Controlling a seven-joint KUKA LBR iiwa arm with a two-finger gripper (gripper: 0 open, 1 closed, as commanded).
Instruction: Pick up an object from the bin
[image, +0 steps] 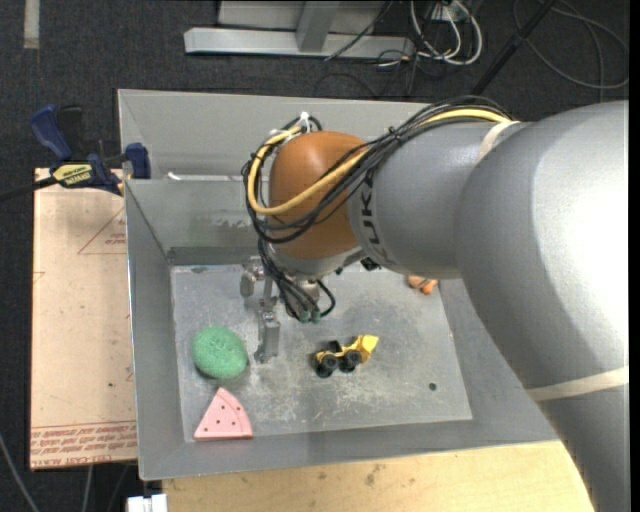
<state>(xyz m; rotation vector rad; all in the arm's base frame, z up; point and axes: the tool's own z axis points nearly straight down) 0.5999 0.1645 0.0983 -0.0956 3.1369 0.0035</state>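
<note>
Camera view: scuffed grey bin floor (400, 385); dark carpet (60, 60), seemingly, around it.

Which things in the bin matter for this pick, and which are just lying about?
Likely in play: claw; green round lump right beside it.
Lying about: pink wedge at the front; yellow-and-black toy; small orange bit at the right.
</note>
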